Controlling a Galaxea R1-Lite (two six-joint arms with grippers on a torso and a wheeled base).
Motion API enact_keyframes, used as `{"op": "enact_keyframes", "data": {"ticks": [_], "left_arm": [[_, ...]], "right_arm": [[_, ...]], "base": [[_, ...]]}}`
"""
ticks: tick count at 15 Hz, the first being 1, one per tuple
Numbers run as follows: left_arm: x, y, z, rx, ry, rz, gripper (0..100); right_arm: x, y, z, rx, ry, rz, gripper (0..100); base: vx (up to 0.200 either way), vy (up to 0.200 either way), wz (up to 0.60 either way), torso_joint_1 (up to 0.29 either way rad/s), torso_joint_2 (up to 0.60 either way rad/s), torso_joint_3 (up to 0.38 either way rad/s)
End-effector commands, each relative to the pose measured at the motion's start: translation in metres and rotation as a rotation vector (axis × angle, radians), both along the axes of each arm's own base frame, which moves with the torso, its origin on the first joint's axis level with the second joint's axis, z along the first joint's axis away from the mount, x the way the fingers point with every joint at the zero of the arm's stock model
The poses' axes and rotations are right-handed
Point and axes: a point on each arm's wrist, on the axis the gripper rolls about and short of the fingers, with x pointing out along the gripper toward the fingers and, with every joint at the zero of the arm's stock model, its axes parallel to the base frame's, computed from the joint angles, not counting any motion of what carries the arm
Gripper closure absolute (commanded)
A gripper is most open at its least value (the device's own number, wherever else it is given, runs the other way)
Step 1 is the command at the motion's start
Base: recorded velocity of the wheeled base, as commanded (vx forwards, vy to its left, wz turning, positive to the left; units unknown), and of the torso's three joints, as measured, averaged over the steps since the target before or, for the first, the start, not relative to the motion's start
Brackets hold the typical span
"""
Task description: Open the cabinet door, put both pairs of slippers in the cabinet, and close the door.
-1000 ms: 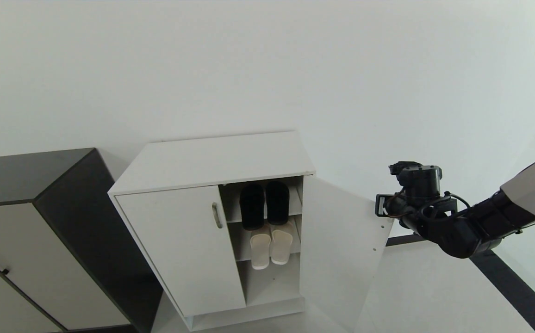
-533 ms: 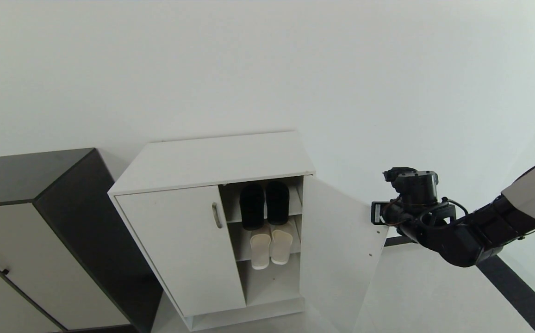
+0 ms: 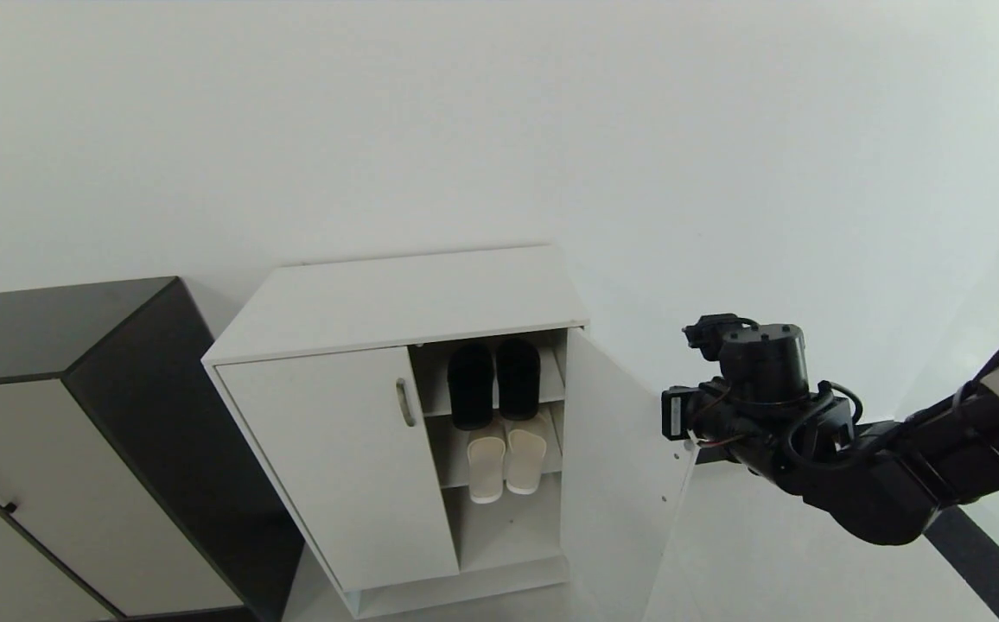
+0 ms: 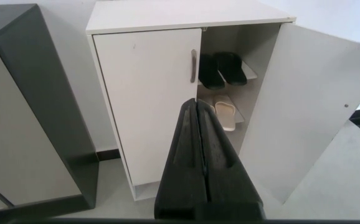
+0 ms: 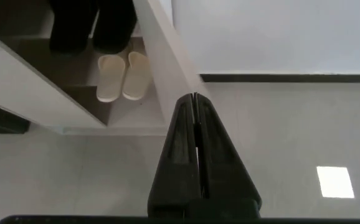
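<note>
Right gripper (image 3: 672,413), clenched and empty, bears on the free edge of the open cabinet door (image 3: 620,449), apparently to push it shut. Black slippers (image 3: 494,380) and white slippers (image 3: 506,458) sit shelved inside, at its nine o'clock.

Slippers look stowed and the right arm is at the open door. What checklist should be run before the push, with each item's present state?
1. Black slippers inside the cabinet: ok.
2. White slippers inside, below the black pair: ok.
3. Heels clear of the door's swing: cannot tell; the white heels overhang their shelf.
4. Right gripper at the free edge of the right door, jaws shut: ok; actual contact cannot tell.
5. Left gripper back from the opening, jaws shut: ok.
6. Left door closed: ok. Right door closed: not ok, it stands open.
</note>
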Motion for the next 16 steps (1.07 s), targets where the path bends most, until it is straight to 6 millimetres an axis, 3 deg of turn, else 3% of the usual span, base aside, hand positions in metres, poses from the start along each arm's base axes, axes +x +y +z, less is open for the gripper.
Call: {"op": "enact_keyframes", "data": {"ticks": [1,5,12,16], "left_arm": [[0.000,0.000,0.000,-0.001,0.001,0.000,100],[0.000,0.000,0.000,-0.001,0.001,0.000,100],[0.000,0.000,0.000,-0.001,0.001,-0.001,100],[0.000,0.000,0.000,-0.001,0.000,0.000,100]], "right_arm": [[0.004,-0.008,0.002,0.002,-0.003,-0.024,100],[0.011,-0.012,-0.019,-0.024,0.046,-0.045,100],[-0.022,0.027,-0.029,-0.047,0.082,0.091,100],[-0.045,0.053,-0.024,-0.025,0.055,0.173,100]], "base": [[0.000,0.000,0.00,0.000,0.00,0.000],[0.000,0.000,0.00,0.000,0.00,0.000],[0.000,0.000,0.00,0.000,0.00,0.000],[0.000,0.000,0.00,0.000,0.00,0.000]]}}
